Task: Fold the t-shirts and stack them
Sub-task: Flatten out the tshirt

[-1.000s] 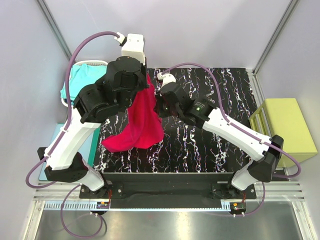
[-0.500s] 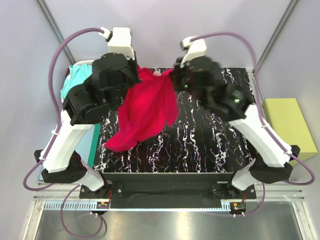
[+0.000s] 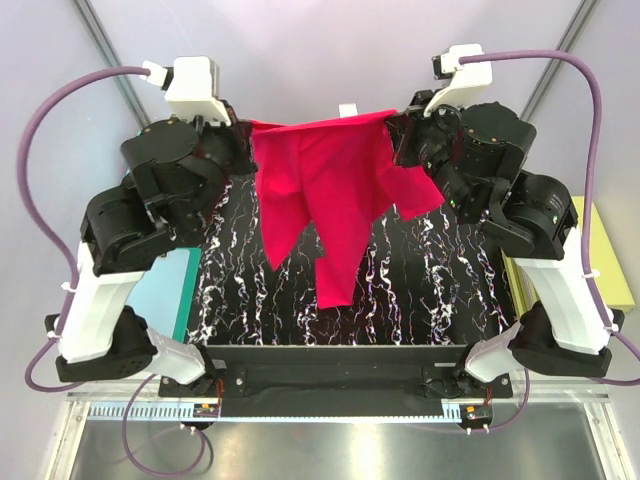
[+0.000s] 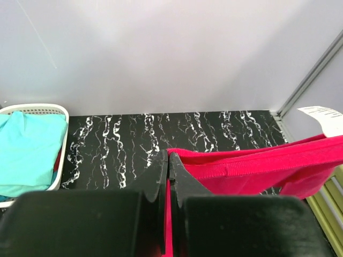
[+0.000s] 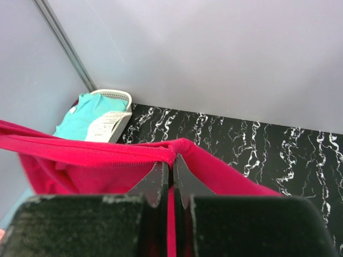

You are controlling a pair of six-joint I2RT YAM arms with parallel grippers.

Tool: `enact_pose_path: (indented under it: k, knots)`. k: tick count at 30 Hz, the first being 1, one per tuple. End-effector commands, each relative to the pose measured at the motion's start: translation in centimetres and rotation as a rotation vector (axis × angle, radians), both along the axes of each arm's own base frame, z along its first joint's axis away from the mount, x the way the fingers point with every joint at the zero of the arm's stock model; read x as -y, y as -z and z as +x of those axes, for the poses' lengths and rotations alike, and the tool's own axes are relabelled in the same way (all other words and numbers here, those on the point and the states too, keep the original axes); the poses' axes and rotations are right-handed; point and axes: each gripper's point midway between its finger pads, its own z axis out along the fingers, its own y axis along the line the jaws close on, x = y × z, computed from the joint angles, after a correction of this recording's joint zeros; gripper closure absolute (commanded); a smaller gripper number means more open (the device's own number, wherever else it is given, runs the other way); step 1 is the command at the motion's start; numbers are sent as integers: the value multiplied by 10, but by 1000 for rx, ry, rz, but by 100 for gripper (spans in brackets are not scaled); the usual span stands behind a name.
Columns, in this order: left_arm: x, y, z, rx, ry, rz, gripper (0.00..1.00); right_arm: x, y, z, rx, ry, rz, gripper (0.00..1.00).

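The left gripper (image 4: 169,159) is clamped on one end of the crimson t-shirt's (image 3: 330,185) top edge; the right gripper (image 5: 172,165) is pinched tight on the other end. The shirt hangs stretched between them across the upper middle of the overhead frame; its lower tip reaches the black marbled table (image 3: 430,280), perhaps touching it. The turquoise t-shirt (image 4: 27,144) lies in a white basket (image 4: 63,115) at the left edge of the left wrist view.

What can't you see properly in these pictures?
1. Turquoise shirt: hidden behind the left arm in the top view; cut by the left wrist view's edge.
2. Tag on the red shirt: print too small, both wrist views.
3. Left gripper and right gripper pinch points: top view, arm bodies cover them.
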Motion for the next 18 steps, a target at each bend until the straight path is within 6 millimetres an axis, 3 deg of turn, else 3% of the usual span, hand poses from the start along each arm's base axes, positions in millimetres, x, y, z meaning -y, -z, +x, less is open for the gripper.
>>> enact_pose_path:
  k: [1,5,17,18]
  knots:
    - [-52,-24,-20,61,-109,-60,100,46,-20,-13,34,101,42,100]
    - [-58,-29,-29,71,-106,-72,100,49,-25,-22,24,67,67,100]
    - [-49,-35,-55,77,-57,-53,100,70,-18,-34,-2,94,67,100]
    - [-41,-35,-59,76,-36,-37,100,72,-20,-34,5,100,71,100]
